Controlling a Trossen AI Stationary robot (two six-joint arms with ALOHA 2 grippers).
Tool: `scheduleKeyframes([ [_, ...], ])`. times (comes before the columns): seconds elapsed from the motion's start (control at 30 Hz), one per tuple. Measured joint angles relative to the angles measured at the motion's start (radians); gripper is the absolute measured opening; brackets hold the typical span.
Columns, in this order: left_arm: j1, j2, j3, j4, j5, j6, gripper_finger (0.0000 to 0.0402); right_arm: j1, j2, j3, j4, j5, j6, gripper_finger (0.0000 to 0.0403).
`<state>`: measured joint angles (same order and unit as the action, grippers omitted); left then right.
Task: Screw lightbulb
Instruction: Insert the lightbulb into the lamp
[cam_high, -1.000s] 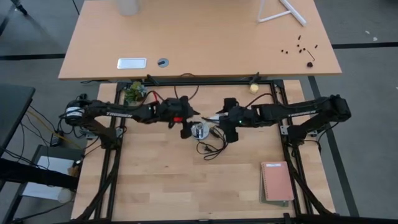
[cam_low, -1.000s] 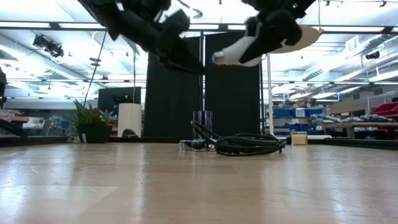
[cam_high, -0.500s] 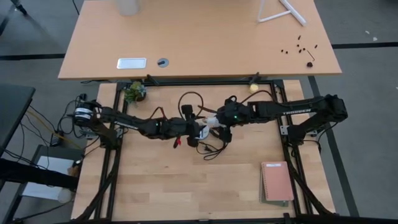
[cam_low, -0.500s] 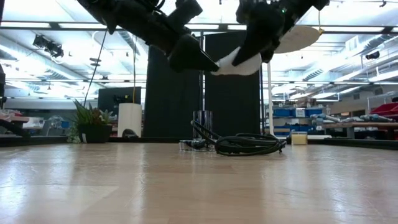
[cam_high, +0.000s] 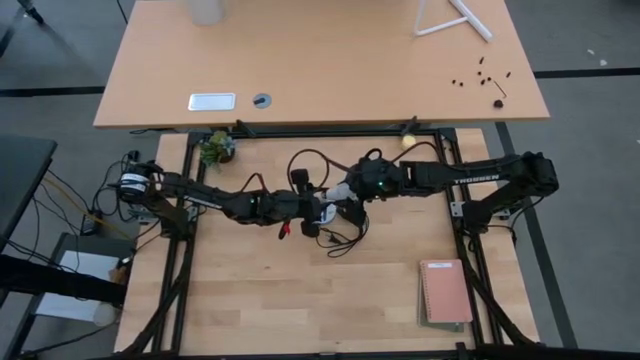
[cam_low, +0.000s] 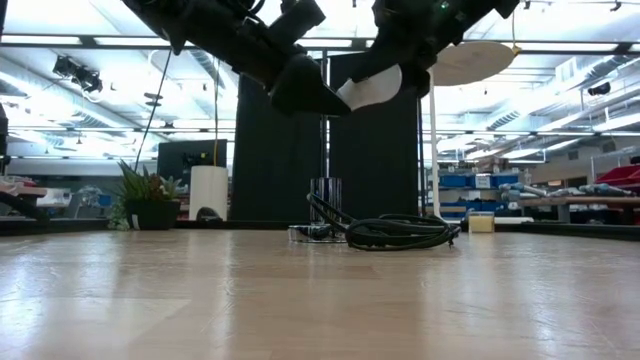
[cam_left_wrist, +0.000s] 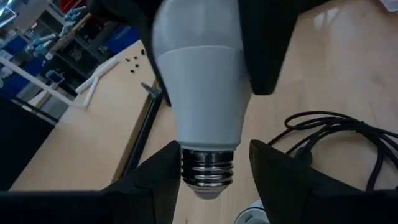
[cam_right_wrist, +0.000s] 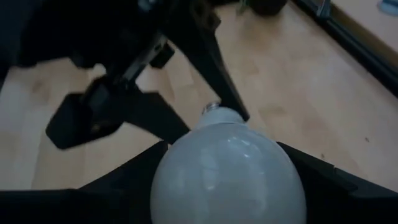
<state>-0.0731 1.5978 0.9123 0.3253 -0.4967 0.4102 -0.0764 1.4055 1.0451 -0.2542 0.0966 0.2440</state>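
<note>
Right gripper (cam_right_wrist: 227, 186) is grasping the bulb (cam_left_wrist: 202, 93) by its glass, raised above mid-table. Left gripper (cam_left_wrist: 214, 171) is straddling the bulb's screw base, jaws parted and just clear of the threads. Cord (cam_low: 395, 232) is lying below.

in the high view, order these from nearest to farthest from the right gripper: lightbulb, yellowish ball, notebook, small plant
1. lightbulb: held in the right gripper, mid table.
2. yellowish ball: at the table's far edge.
3. small plant: far edge, left arm's side.
4. notebook: near right corner.
</note>
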Motion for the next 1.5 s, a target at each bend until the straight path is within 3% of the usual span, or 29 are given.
scheduleKeyframes([
  [0.13,-0.001,0.0,0.0,-0.005,-0.012,-0.023,0.0193,-0.004,0.0,0.0,0.048,0.009,-0.011,0.0279],
  [0.27,-0.023,-0.022,0.0,-0.044,-0.132,-0.026,0.0193,-0.009,-0.002,0.0,0.029,0.026,-0.054,0.0279],
  [0.53,-0.091,-0.102,-0.061,-0.099,-0.121,-0.192,0.0192,-0.034,0.022,0.183,-0.297,0.023,-0.155,0.0279],
  [0.83,-0.099,-0.1,-0.365,0.254,-0.113,-0.383,0.0192,-0.037,0.191,0.342,-0.449,-0.164,-0.227,0.0279],
  [0.97,-0.072,-0.085,-0.43,0.315,-0.108,-0.477,0.0193,-0.036,0.262,0.392,-0.44,-0.18,-0.289,0.0279],
  [1.03,-0.05,-0.062,-0.447,0.343,-0.104,-0.524,0.0195,-0.037,0.298,0.418,-0.441,-0.191,-0.315,0.0279],
  [1.17,0.001,0.026,-0.464,0.491,0.009,-0.524,0.0207,-0.061,0.364,0.482,-0.461,-0.253,-0.343,0.0279],
  [1.33,0.04,0.153,-0.461,0.7,0.07,-0.47,0.0214,-0.091,0.465,0.606,-0.613,-0.263,-0.401,0.0279],
  [1.5,0.079,0.253,-0.435,0.783,0.13,-0.481,0.0214,-0.114,0.53,0.695,-0.693,-0.28,-0.478,0.0279],
])
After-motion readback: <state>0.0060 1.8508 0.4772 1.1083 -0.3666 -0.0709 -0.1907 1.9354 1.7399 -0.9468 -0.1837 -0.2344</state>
